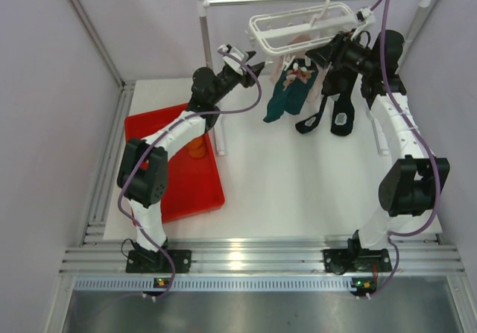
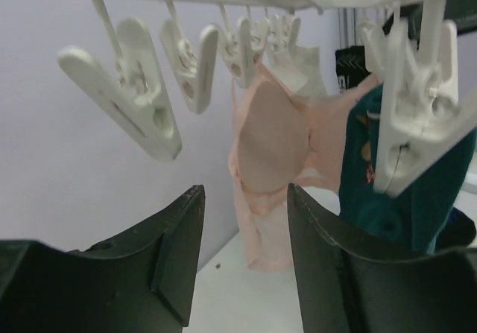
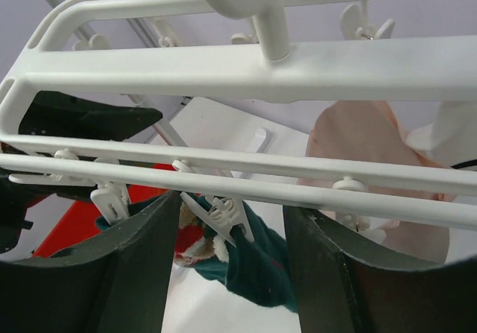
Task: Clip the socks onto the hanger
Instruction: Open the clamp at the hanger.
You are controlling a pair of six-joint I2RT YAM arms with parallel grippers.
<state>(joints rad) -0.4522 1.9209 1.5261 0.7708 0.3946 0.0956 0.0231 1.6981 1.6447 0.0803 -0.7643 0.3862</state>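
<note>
Hanger (image 1: 302, 26): white plastic frame, hooked on the metal rail (image 1: 298, 0) at the back of the table (image 1: 298, 184), with rows of white clips (image 2: 127, 98) dangling beneath it.

Teal socks (image 1: 287, 94): hang from clips under the frame's near side. In the left wrist view one white clip is clamped on the top edge of a teal sock at the right. A pinkish-white and red patterned patch shows in the top view.

Pink socks (image 2: 276, 147): pale pair, clipped further back on the frame, beside the teal ones.

Black socks (image 1: 339, 117): longer pair, hanging to the right of the teal ones, below the right arm's wrist.

Orange sock (image 1: 196, 148): lies in the red tray (image 1: 186, 191) at the left of the table, well apart from the hanger and partly hidden behind the left arm. Whether more than one lies there cannot be told.

Left gripper (image 2: 242, 251): raised just left of the frame, level with the clips, fingers (image 2: 175, 262) spread apart and holding nothing. The pink socks show between them.

Right gripper (image 3: 231, 270): level with the frame at its right end, looking sideways through the bars, fingers (image 3: 141, 266) spread apart and empty. A clip and a teal sock show in the gap.
</note>
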